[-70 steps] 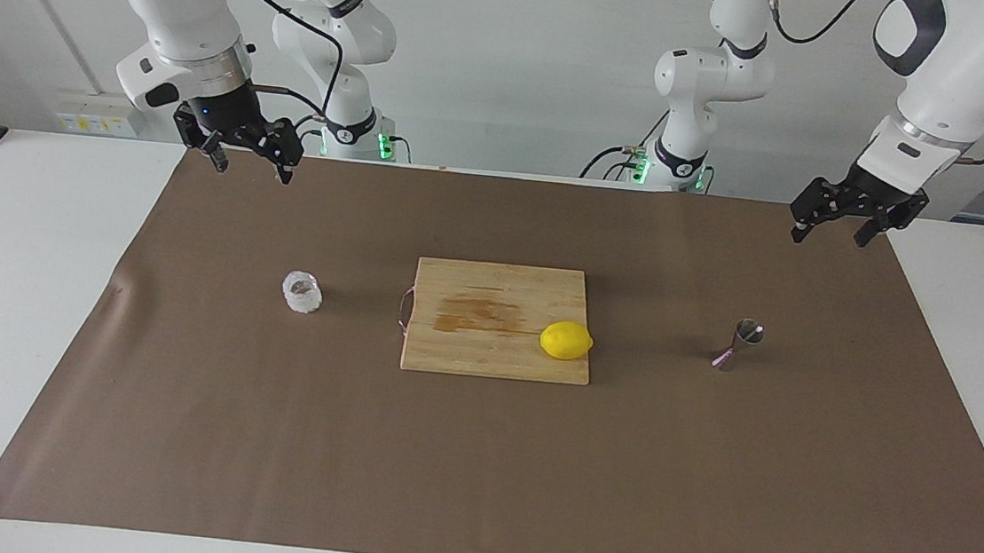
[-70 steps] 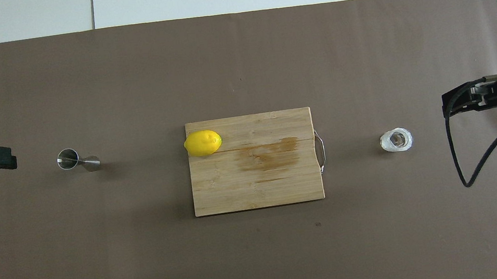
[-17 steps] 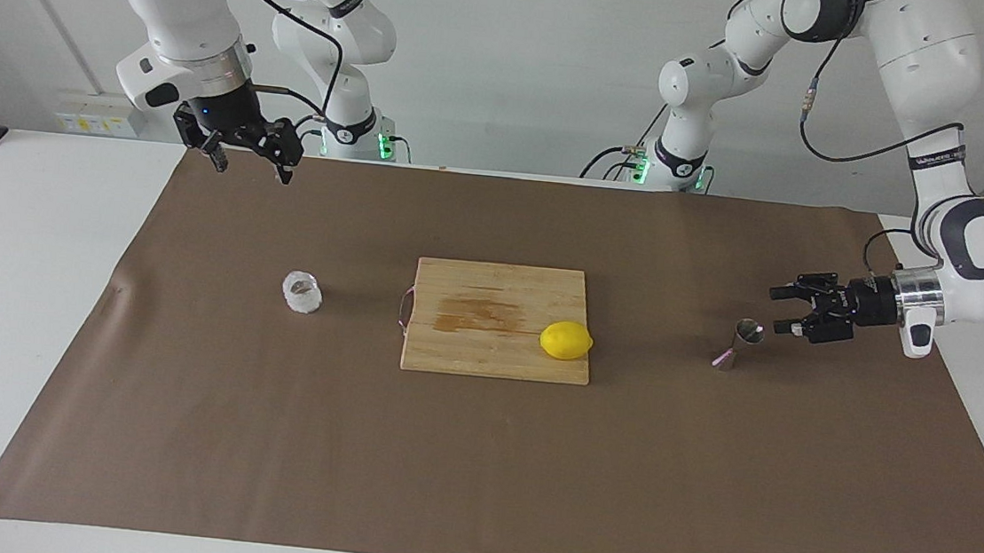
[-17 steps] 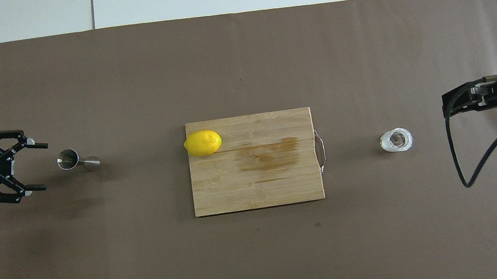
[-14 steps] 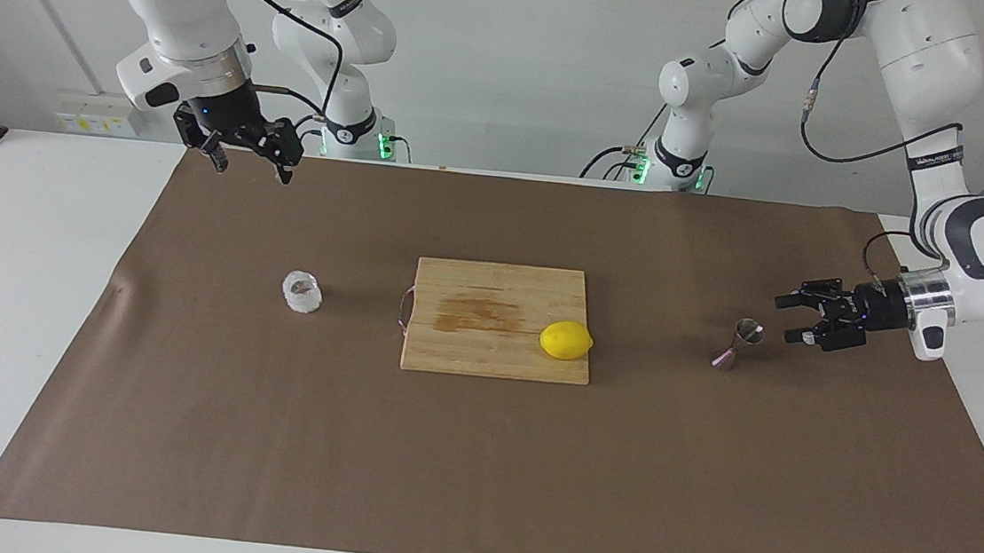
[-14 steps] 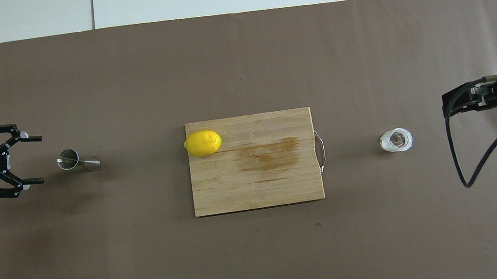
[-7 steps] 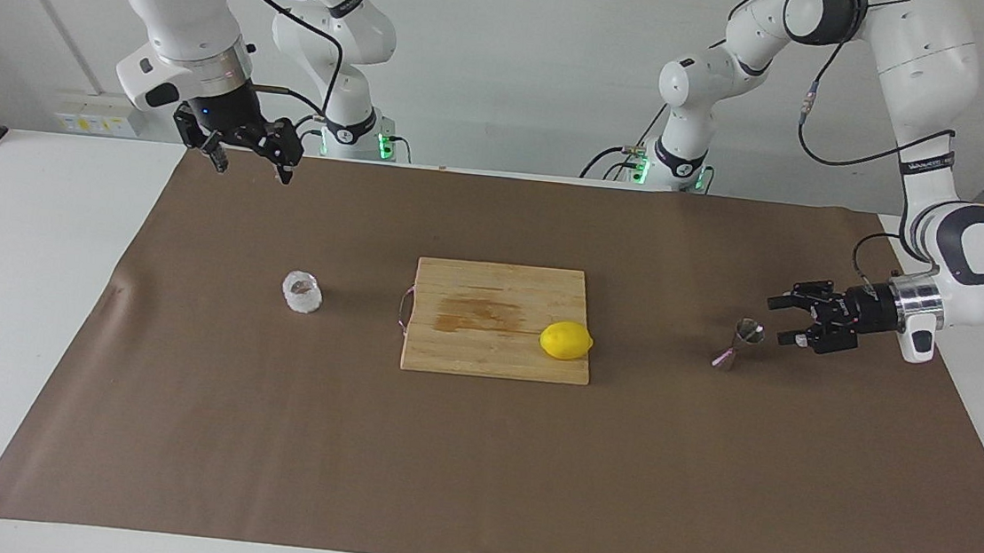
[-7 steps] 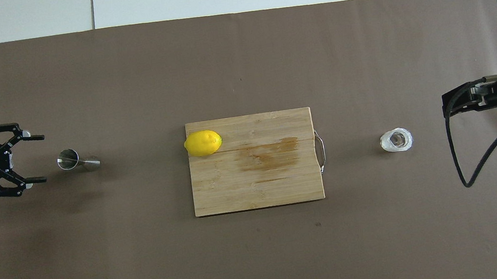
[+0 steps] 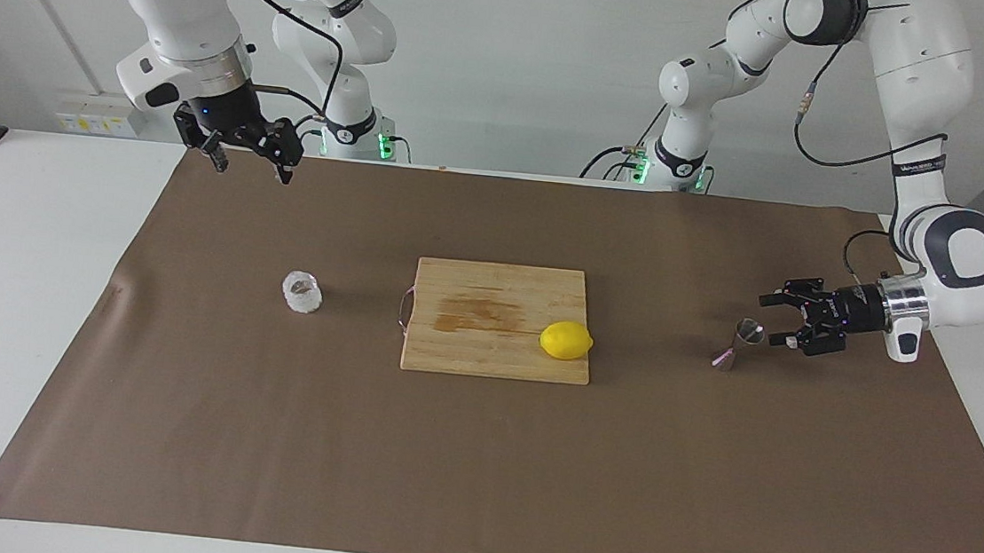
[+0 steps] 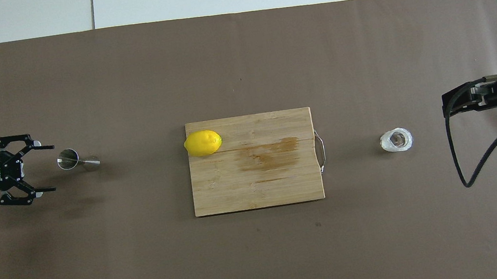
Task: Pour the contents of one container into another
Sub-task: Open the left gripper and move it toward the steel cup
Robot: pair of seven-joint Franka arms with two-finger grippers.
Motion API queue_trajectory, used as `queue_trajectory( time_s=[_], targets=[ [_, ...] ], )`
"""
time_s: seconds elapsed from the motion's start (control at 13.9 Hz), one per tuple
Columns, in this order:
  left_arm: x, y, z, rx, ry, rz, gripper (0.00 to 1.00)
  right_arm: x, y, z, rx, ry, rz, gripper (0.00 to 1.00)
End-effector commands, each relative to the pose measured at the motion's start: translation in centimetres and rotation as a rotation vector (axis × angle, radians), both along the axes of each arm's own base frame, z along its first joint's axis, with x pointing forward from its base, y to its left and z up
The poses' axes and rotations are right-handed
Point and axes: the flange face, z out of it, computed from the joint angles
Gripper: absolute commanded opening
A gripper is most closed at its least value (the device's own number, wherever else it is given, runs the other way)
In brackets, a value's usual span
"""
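Facing view: left gripper, fingers spread and empty, lies level just beside the upright shiny steel hourglass jigger on the brown mat at the left arm's end, mouth facing it.

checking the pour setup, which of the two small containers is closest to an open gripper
The steel jigger, beside the left gripper, whose jaws are open toward it. The glass cup stands alone near the right arm's end.

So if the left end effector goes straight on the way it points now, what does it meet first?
Most likely the steel jigger: the left end effector, open, points sideways at it from close by, though exact height alignment is unclear.
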Motion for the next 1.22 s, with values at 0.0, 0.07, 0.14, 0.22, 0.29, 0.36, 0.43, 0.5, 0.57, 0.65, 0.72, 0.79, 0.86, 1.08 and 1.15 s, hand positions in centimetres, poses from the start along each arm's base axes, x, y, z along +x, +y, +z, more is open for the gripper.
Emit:
queue_trajectory(
  time_s=[0.0, 0.07, 0.14, 0.22, 0.29, 0.36, 0.43, 0.5, 0.57, 0.65, 0.72, 0.79, 0.86, 1.08, 1.15],
  targets=[
    [-0.2, 0.1, -0.1, -0.026, 0.074, 0.053, 1.0, -0.2, -0.2, 0.2, 0.029, 0.005, 0.003, 1.0],
    [0.0, 0.1, -0.1, -0.029, 0.07, 0.067, 1.0, -0.2, -0.2, 0.2, 0.029, 0.005, 0.005, 1.0],
    [0.1, 0.1, -0.4, -0.028, 0.07, 0.076, 1.0, -0.1, -0.2, 0.1, 0.029, 0.006, 0.003, 1.0],
    [0.2, 0.0, -1.1, -0.033, 0.075, 0.084, 1.0, -0.2, -0.1, 0.2, 0.029, 0.006, 0.006, 1.0],
    [0.3, -0.2, -1.3, -0.033, 0.08, 0.085, 1.0, -0.1, -0.2, 0.1, 0.028, 0.008, 0.005, 1.0],
    [0.3, -0.4, -1.7, -0.03, 0.082, 0.086, 1.0, -0.2, -0.2, 0.2, 0.029, 0.006, 0.005, 1.0],
    [0.3, -0.6, -1.9, -0.032, 0.085, 0.084, 1.0, -0.2, -0.2, 0.2, 0.029, 0.005, 0.005, 1.0],
    [0.2, -0.8, -2.2, -0.035, 0.093, 0.084, 1.0, -0.2, -0.2, 0.2, 0.028, 0.006, 0.005, 1.0],
    [0.2, -1.0, -2.4, -0.04, 0.098, 0.085, 1.0, -0.1, -0.2, 0.1, 0.029, 0.008, 0.003, 1.0],
    [0.1, -1.1, -2.6, -0.045, 0.101, 0.088, 1.0, -0.2, -0.2, 0.2, 0.028, 0.005, 0.005, 1.0],
    [0.2, -1.2, -2.6, -0.052, 0.1, 0.093, 1.0, -0.1, -0.2, 0.1, 0.029, 0.008, 0.005, 1.0],
    [0.2, -1.4, -2.6, -0.058, 0.103, 0.097, 1.0, -0.1, -0.2, 0.1, 0.028, 0.008, 0.005, 1.0],
    [0.1, -1.7, -2.8, -0.066, 0.125, 0.106, 1.0, -0.1, -0.1, 0.1, 0.029, 0.008, 0.005, 1.0],
    [0.2, -2.1, -2.9, -0.07, 0.177, 0.139, 1.0, -0.1, -0.2, 0.1, 0.029, 0.008, 0.003, 1.0],
    [0.2, -2.1, -3.0, -0.068, 0.178, 0.142, 1.0, -0.1, -0.1, 0.1, 0.029, 0.008, 0.006, 1.0]
  ],
)
